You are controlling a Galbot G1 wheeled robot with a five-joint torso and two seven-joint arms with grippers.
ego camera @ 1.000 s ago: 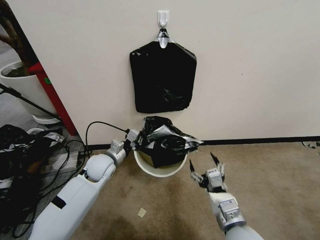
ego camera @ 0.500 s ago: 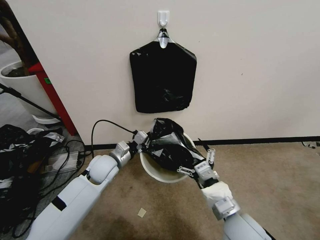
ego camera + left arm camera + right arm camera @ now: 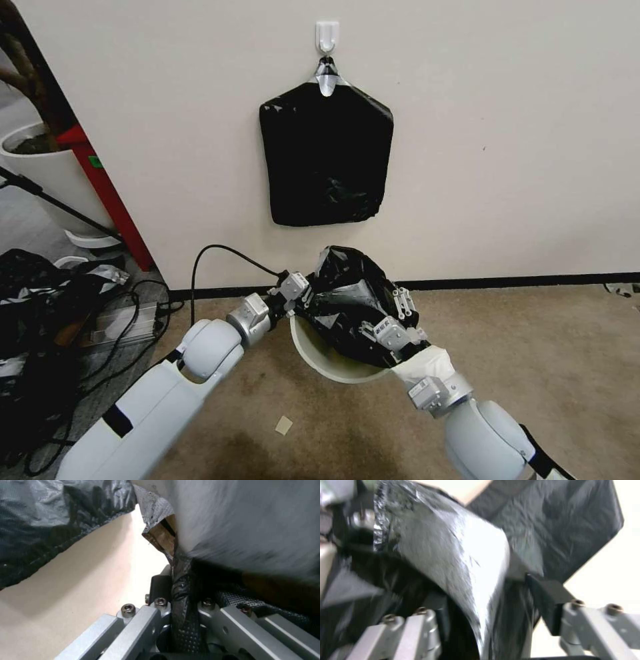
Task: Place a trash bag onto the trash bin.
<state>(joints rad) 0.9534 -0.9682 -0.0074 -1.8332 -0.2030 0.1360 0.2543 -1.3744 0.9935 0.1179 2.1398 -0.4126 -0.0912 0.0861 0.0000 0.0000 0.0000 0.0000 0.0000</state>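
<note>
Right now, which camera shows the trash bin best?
The head view: the trash bin stands below the wall, its cream rim visible under the trash bag, which both grippers reach. The wrist views show mostly black plastic close up; no bin part is identifiable there.

Even indoor light, wrist views blurred, glare

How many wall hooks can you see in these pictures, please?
1: the white wall hook is stuck high on the wall, directly above the trash bin, with the pack of bags hanging from it.
</note>
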